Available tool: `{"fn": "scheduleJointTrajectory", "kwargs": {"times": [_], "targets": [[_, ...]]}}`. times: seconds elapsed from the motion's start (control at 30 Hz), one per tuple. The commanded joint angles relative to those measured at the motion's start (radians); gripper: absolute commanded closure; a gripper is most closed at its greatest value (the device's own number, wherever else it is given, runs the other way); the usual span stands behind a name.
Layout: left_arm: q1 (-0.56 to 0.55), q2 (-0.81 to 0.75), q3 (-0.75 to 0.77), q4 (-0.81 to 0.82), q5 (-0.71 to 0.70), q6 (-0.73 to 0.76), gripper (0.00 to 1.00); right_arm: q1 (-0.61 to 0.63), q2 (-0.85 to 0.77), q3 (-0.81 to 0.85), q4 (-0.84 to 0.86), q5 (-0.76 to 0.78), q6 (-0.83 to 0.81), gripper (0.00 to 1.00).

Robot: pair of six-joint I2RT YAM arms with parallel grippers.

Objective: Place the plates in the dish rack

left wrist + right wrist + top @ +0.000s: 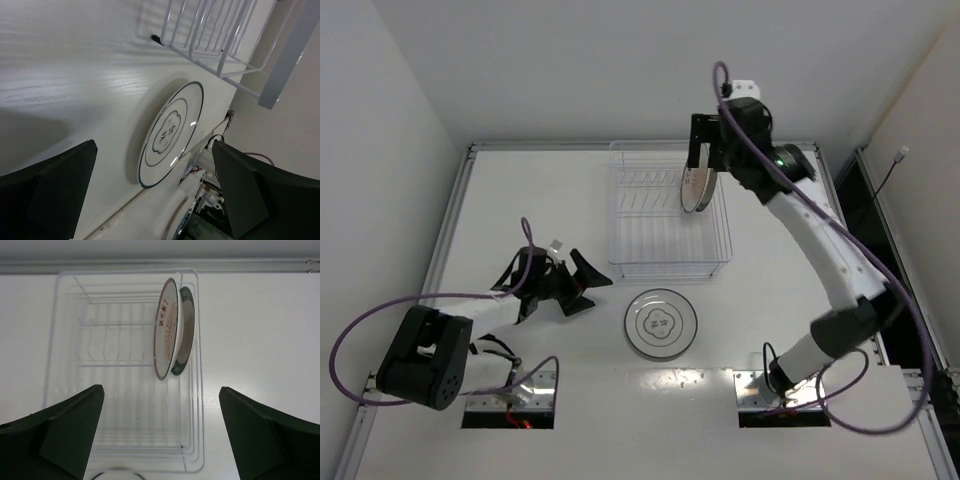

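The dish rack [660, 245] stands at the table's middle back. Two plates stand upright at its right side: the orange sunburst plate [167, 330] and, behind it, the dark-rimmed plate [186, 337]; both also show in the top view [697, 188]. The white plate with a grey ring and dark centre motif [662, 323] lies flat on the table in front of the rack, and shows in the left wrist view [170, 132]. My right gripper [705, 160] is open and empty above the rack's right side, over the standing plates. My left gripper [592, 288] is open and empty, left of the flat plate.
The rack's near corner [210, 40] shows beyond the flat plate in the left wrist view. The rack's left rows of tines [110, 350] hold nothing. A raised frame edges the table [460, 200]. Cut-outs for the arm bases sit at the near edge [510, 405].
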Motion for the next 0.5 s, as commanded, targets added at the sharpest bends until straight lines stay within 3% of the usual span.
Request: {"fn": "scheduleJointTrajectory", "kwargs": {"times": [0.0,0.2,0.37,0.47], "targets": [[-0.066,0.046,-0.04,0.228,-0.049,-0.115,0.02,-0.008,-0.177,-0.112,0.03,-0.117,0.074,0.03],[-0.256,0.186,-0.007,0.26,-0.129,-0.124,0.07,-0.018,-0.391,-0.24,-0.019,-0.118,0.084,0.02],[-0.373,0.272,0.032,0.26,-0.158,-0.144,0.11,-0.027,-0.493,-0.252,-0.072,-0.057,0.074,0.0],[-0.434,0.307,0.058,0.26,-0.158,-0.167,0.22,-0.027,-0.522,-0.229,-0.081,-0.012,0.056,0.0]]}}
